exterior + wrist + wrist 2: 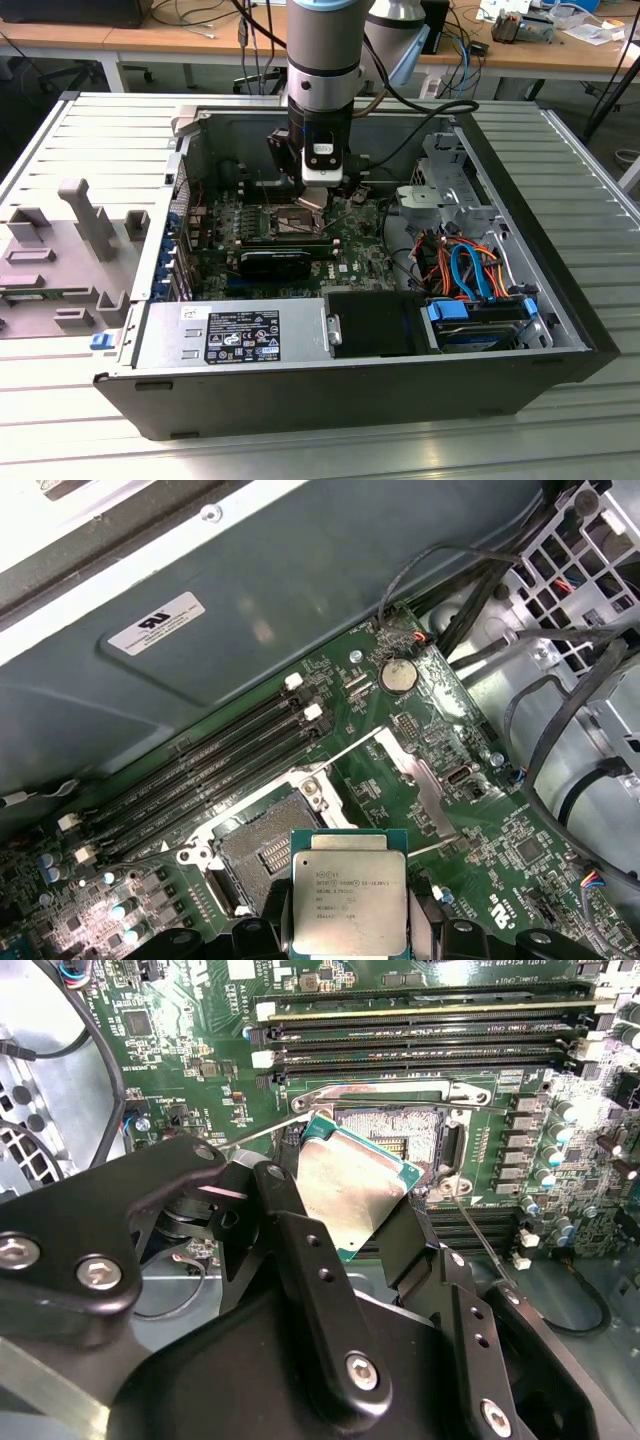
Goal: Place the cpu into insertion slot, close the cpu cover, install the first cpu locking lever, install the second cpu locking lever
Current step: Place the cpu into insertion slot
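The ribbed metal tabletop (100, 130) carries an open computer case (350, 385), and the insertion slot (285, 222) lies inside that case, towards its middle. The arm (323, 50) comes down from above the slot, and the green motherboard (350, 255) spreads out on all sides of it. The gripper (315, 195) hangs just over the slot's edge on the exterior view's right.

In the second wrist view the black fingers (300, 1250) are clenched on two opposite edges of the cpu (352, 1188). Long black memory slots (420, 1030) run in parallel rows just beside the slot (395, 1130), whose dark centre lies bare inside its silvery frame.

The cpu is tilted, its silver-grey top showing, one corner over the slot's frame. I cannot tell whether it touches.

In the first wrist view the cpu (348, 892) sits just beside the slot (262, 845). A coin cell (398, 675) lies on the board well apart from the slot.
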